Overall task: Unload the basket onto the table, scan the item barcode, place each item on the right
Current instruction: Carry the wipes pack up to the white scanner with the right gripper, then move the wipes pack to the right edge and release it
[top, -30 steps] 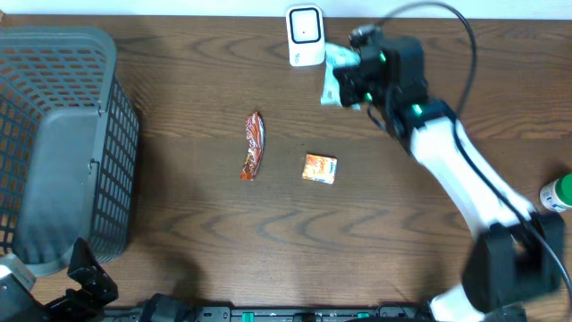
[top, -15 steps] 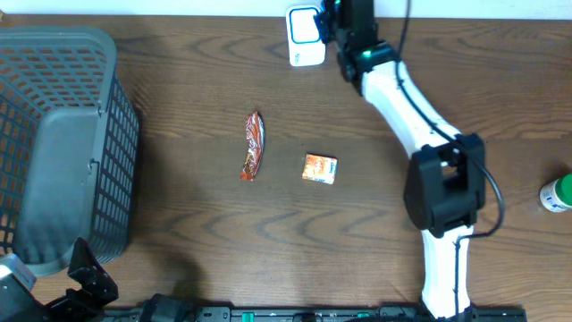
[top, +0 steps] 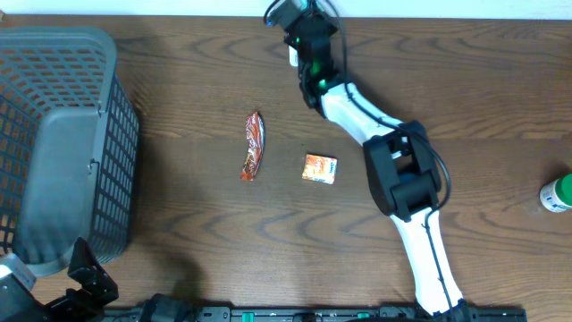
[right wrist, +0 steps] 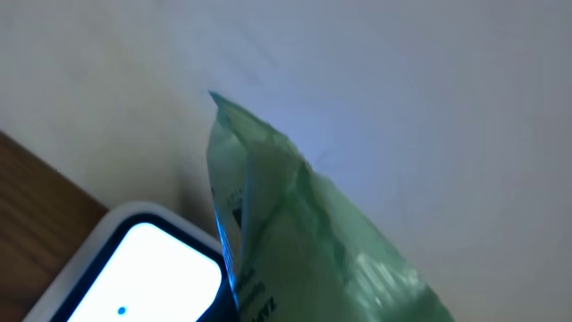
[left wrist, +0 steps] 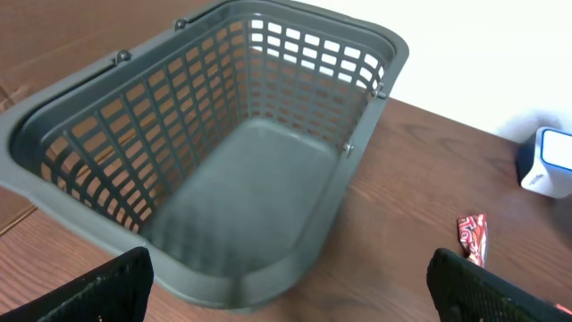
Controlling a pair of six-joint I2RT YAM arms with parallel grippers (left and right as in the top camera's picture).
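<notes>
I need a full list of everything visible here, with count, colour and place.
basket: one, grey, left side of table.
scanner: one, white, far table edge, centre.
pouch: one, green, held close to the scanner.
snack wrapper: one, red-brown, middle of table.
small packet: one, orange, right of the wrapper.
bottle: one, green and white, right table edge.
table: one, brown wood.
left arm: one, black, near-left corner, jaws open.
right arm: one, white and black, at the scanner, jaws shut on pouch.

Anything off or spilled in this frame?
Nothing stands out: basket upright, red wrapper and orange packet lie flat on the table, nothing spilled. The green packet hangs tilted beside the scanner, which fits scanning.
</notes>
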